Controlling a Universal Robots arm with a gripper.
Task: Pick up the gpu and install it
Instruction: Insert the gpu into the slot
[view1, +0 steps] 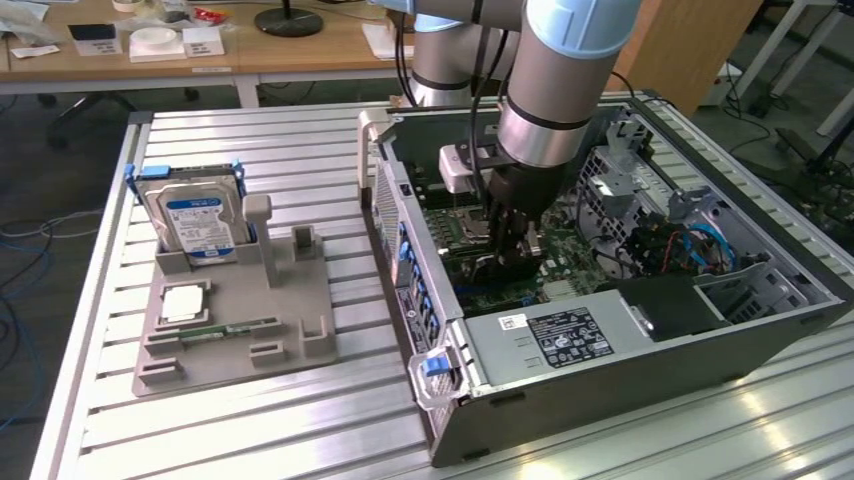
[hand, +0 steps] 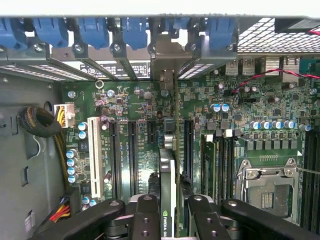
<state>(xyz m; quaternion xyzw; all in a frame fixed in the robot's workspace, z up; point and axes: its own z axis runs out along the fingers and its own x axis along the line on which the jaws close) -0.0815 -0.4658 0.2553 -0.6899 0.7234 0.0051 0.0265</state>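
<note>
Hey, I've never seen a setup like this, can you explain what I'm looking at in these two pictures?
This is a robot arm working inside an open computer case that lies on its side on a slatted metal table. The exterior view comes from a camera off the arm. The wrist view comes from a camera on the arm's wrist, looking down past its claw at the green motherboard. The claw grips a thin card seen edge-on, the gpu, standing upright over the motherboard's slots with its metal bracket at the case's rear wall. On the exterior view's left, a grey tray holds a hard drive standing upright and a small memory stick lying flat.
</note>
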